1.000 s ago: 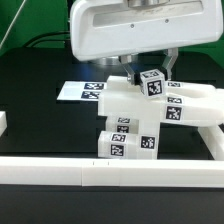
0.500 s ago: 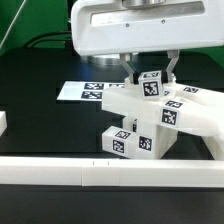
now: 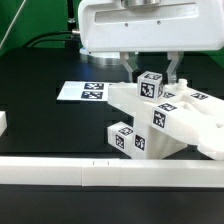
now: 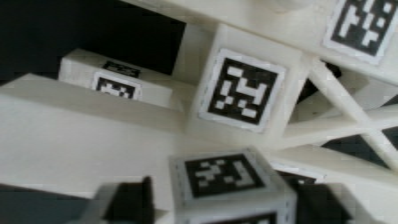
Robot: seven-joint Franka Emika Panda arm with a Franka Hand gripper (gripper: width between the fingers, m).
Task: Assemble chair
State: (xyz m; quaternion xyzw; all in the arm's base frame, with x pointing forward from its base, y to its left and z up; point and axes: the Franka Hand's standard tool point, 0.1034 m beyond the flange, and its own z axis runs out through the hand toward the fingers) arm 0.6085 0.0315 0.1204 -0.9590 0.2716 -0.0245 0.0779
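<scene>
Partly closed gripper (image 3: 152, 72) clamps the white blocky plastic chair's (image 3: 165, 120) small tagged cube, turning it in place over the black tabletop — assembly unfinished

Even, bright light from above, with soft focus in both views.

In the exterior view we see the white chair parts (image 3: 165, 125) lit almost to blowing out, their top faces losing edge detail, while the black table (image 3: 40, 120) stays matte and without glare. We see only a faint shadow under the parts, toward the table's near edge. The whole picture is coarse and slightly soft; the tags read as blocky patterns. In the wrist view the chair parts (image 4: 107, 110) sit very close, their edges smeared and out of focus, and we see grey shading on their lower faces.
</scene>
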